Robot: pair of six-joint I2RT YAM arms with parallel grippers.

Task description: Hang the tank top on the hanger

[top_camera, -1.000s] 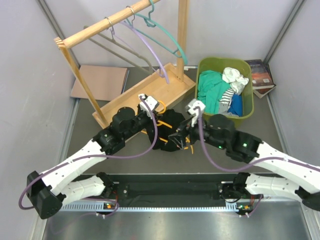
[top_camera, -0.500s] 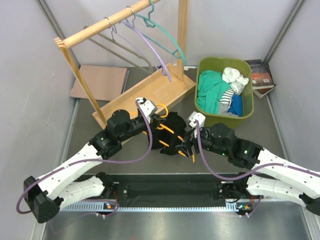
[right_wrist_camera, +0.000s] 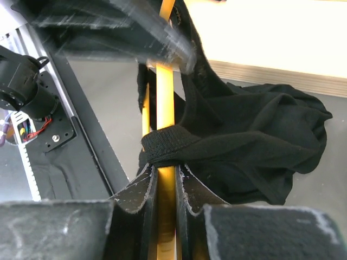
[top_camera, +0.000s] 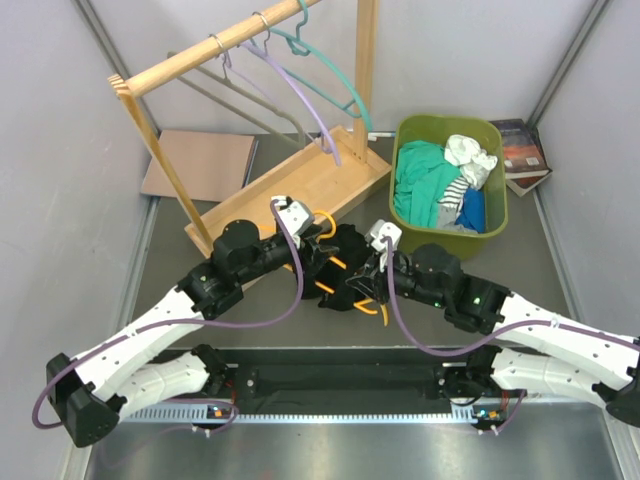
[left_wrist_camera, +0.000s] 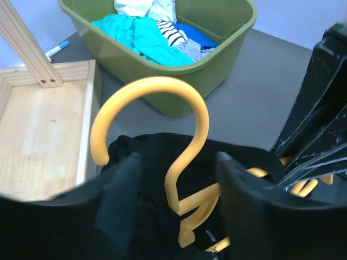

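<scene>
Your right fingers pinch the hanger by one arm, a tank top strap looped over it. Your left fingers stand apart, straddling its neck.

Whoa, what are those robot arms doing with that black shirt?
They're putting the black tank top onto the orange hanger. The right end effector pinches one hanger arm, with a strap looped over it. The left end effector is at the hook, fabric bunched around the neck. The top isn't hanging properly yet.
</scene>
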